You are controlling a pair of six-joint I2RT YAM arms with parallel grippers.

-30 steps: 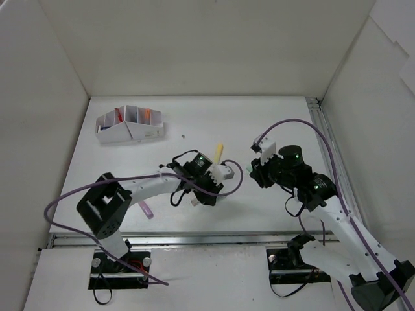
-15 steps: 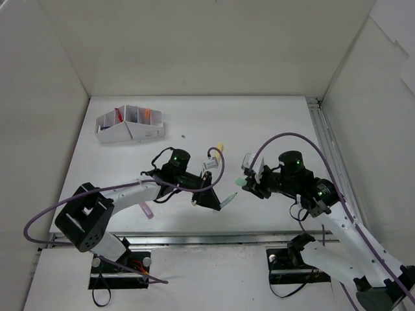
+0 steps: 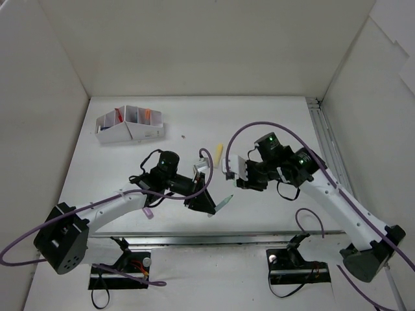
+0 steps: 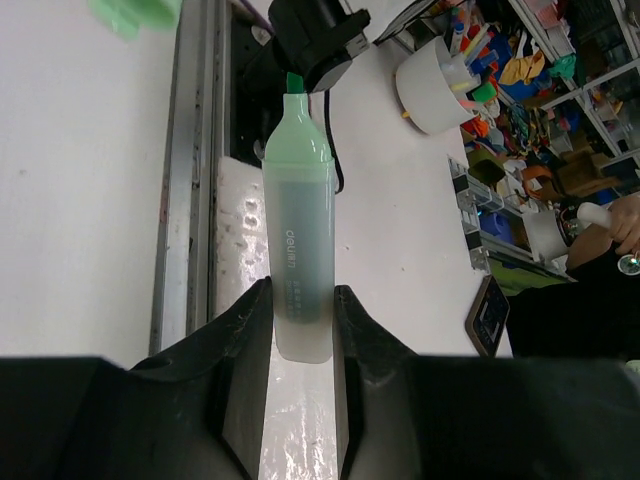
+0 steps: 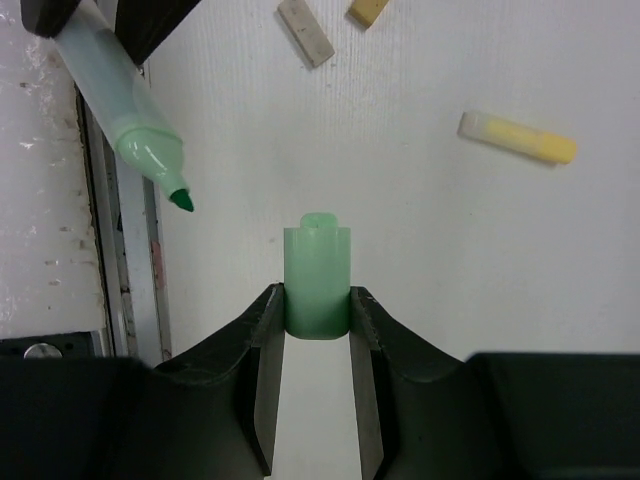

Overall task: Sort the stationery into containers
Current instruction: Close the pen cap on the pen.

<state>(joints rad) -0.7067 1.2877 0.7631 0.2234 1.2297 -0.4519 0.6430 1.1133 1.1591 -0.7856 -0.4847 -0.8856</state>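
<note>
Seen from above, the left arm is reaching across the near middle of the table point(image 3: 272, 123). The left gripper point(image 3: 209, 203) is pinching a green marker point(image 3: 225, 201) by its rear end, and the marker's tip is pointing out toward the right arm. The right gripper point(image 3: 233, 173) is hovering near that tip. What it is carrying is too small to tell from here. A yellow marker point(image 3: 218, 153) is lying on the table just behind the two grippers, and a pink marker point(image 3: 148, 210) is lying beside the left forearm. The organizer box point(image 3: 139, 131) is sitting well apart at the far left, with red and orange items standing in its compartments.

In the left wrist view, the two fingers point(image 4: 245, 345) are pressing against the lower barrel of the green marker. The marker is uncapped and its green tip is pointing away from the camera. A blurred green cap point(image 4: 135, 15) is showing at the top left edge.

In the right wrist view, the right gripper is squeezing the green cap point(image 5: 317, 275) between its fingers. The uncapped green marker is entering from the upper left, with its tip apart from the cap. On the table beyond, the yellow marker is lying to the right and two eraser blocks point(image 5: 305, 30) are lying at the top edge.
</note>
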